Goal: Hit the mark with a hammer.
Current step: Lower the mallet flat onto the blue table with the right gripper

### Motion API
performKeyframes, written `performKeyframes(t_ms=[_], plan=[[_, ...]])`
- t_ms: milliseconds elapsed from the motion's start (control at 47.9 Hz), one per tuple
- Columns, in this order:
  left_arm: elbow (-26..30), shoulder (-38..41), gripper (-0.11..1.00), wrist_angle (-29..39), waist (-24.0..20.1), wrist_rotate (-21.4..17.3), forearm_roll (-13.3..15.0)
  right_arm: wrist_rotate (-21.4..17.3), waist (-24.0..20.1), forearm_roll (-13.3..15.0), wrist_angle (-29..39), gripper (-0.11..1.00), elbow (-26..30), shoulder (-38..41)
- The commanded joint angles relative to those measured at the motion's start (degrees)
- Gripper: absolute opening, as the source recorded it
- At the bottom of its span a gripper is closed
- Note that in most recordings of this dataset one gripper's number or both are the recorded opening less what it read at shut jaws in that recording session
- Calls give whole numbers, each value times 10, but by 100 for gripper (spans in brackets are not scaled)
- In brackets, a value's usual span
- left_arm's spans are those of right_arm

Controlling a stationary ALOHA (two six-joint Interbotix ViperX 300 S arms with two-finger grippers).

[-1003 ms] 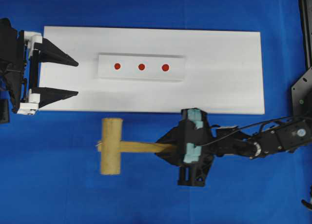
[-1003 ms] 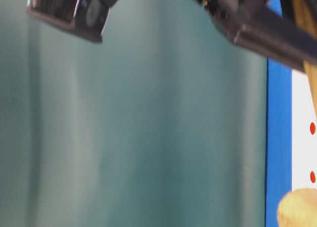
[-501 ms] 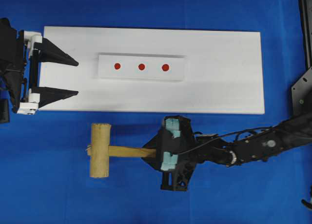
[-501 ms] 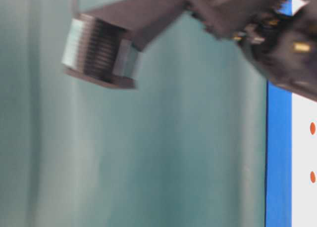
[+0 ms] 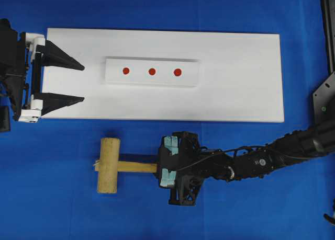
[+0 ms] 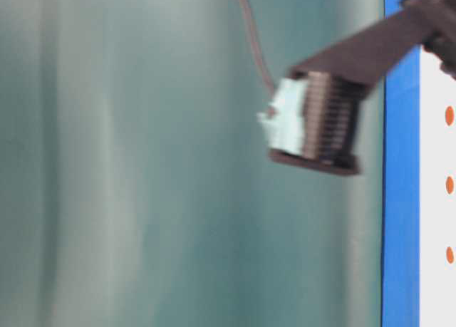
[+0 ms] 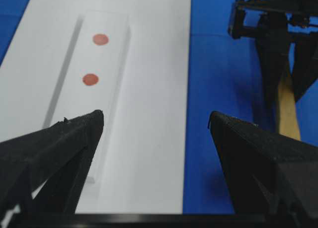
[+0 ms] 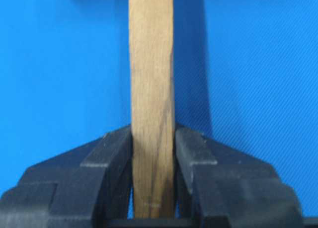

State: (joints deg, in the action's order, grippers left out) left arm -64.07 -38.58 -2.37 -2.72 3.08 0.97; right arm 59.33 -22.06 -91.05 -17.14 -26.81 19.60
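The right hand [image 5: 158, 168] has its jaws clamped on the flat handle of the wooden mallet [image 5: 108, 165], which sits over the blue surface [image 5: 63, 208] just below the white board [image 5: 235, 93], well short of the three red marks [image 5: 152, 71]. That thick head looks heavy against a slim, stiff handle, so a grip this far back should give swing but may let the head droop or twist. The left hand [image 5: 81, 83] hangs wide and empty at the board's end. The right wrist view shows both pads [image 8: 119, 153] pinching the handle's edges squarely, which the overhead hides; the overhead alone shows the head and all three marks together
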Motion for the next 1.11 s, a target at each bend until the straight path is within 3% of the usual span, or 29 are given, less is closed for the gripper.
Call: performKeyframes(t_ms=[0,877,919,1086], plan=[[5,-1,83,-6,-4,0,-1,-3,4,0,-1,10,2,-10],[5,-1,83,-6,-18,4,-1,-3,4,6,0,10,-22,8],[5,-2,83,-7,-18,4,0,-3,4,6,-1,14,-21,8],[4,-2,83,-5,-18,5,0,-3,4,6,-10,52,-20,0]])
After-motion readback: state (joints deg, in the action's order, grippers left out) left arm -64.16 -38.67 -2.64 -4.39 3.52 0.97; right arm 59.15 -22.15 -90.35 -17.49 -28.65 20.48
